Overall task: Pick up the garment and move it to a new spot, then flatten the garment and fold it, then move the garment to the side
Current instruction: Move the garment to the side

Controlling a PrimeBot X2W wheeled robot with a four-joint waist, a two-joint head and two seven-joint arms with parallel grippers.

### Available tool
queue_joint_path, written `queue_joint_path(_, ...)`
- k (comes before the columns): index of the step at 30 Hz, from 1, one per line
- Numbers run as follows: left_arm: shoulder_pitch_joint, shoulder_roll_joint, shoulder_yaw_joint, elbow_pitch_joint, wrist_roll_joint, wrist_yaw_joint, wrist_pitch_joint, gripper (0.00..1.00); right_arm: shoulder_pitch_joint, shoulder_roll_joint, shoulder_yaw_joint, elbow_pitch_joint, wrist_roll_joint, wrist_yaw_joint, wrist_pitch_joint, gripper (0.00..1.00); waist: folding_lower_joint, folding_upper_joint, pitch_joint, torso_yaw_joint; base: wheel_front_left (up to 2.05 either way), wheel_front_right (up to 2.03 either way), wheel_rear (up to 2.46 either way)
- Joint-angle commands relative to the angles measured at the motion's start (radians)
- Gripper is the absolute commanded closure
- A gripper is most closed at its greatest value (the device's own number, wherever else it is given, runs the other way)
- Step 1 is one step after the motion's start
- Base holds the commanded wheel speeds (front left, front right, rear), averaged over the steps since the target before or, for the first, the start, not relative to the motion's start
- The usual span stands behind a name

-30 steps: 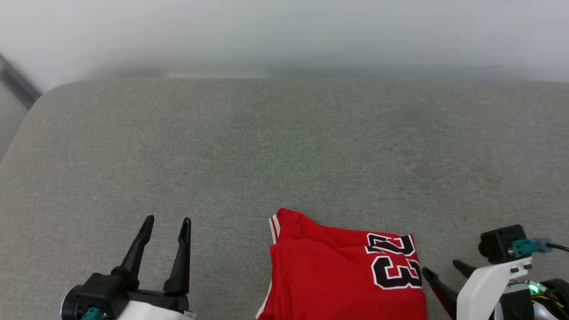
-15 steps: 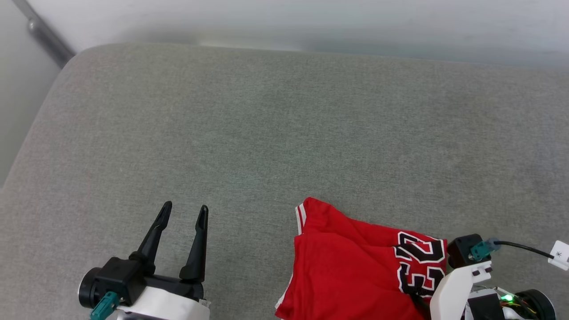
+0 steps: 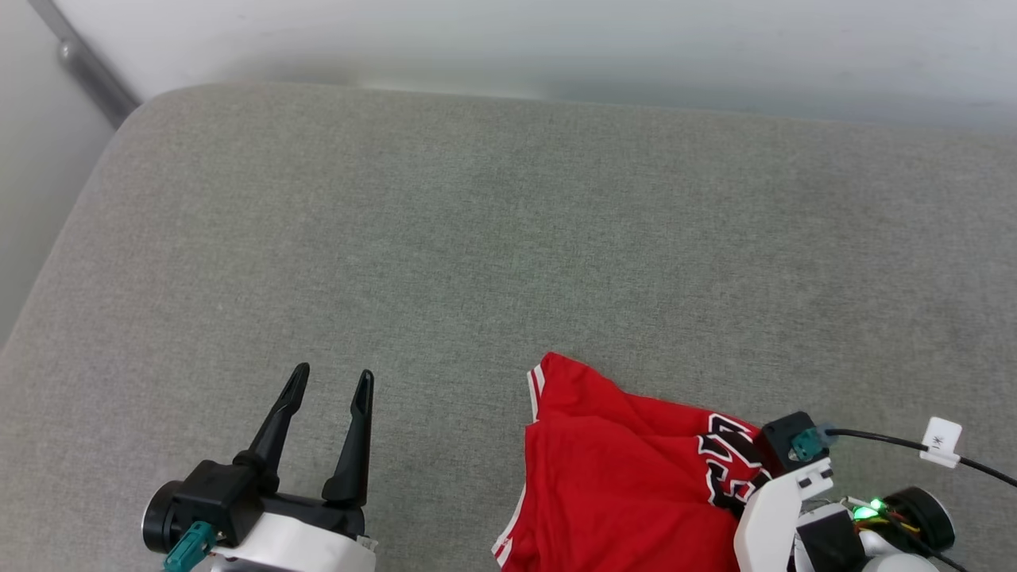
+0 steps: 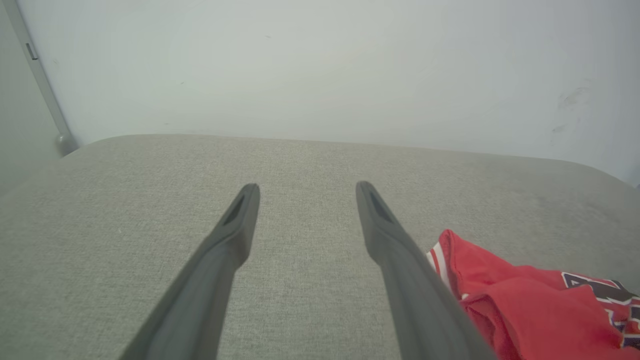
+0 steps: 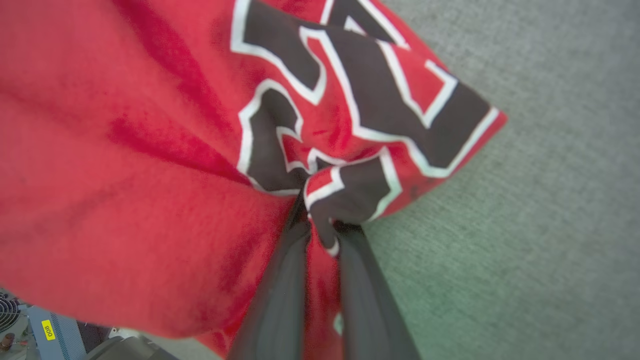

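My right claw (image 5: 323, 221) pinches the shirt (image 5: 125, 165) at its numeral, while my left claw (image 3: 333, 373), spread, has the shirt to its right.

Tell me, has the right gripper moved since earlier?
Yes. The right gripper moved left in the head view, from beside the garment onto its printed number.

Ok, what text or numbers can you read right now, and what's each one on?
"008": yellow sticker, turned sideways, on a pale panel in the right wrist view's lower left corner.
Large black-and-white numerals on the garment: bunched in the right gripper, not readable whole.
Mark on the white tag on the cable: too small to read.
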Motion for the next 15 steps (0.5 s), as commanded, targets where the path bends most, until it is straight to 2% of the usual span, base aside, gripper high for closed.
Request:
queue_joint_path(1, 0.001, -0.004, 0.004, -0.002, 0.007, -0.001, -0.002, 0.0, -0.016, -0.026, 0.012, 0.029, -0.023, -0.002, -0.007, 1.0, 0.0001, 0.0, -0.017, -0.017, 0.0, 0.0, 0.0)
queue_joint_path(4, 0.016, -0.009, 0.008, -0.012, 0.007, -0.001, -0.002, 0.0, -0.058, -0.085, 0.047, -0.004, -0.067, -0.003, -0.013, 1.0, 0.0001, 0.0, -0.035, -0.045, 0.0, 0.0, 0.0)
queue_joint_path(7, 0.027, -0.014, 0.007, -0.024, 0.009, -0.001, -0.002, 0.0, -0.113, -0.161, 0.125, -0.041, -0.104, -0.002, 0.004, 1.0, 0.0001, 0.0, -0.041, -0.091, 0.0, 0.0, 0.0)
queue_joint_path(15, -0.001, -0.022, -0.064, -0.052, 0.016, -0.001, -0.002, 0.0, -0.32, -0.425, 0.292, -0.126, -0.09, -0.002, 0.062, 1.0, 0.0001, 0.0, 0.031, -0.257, 0.0, 0.0, 0.0)
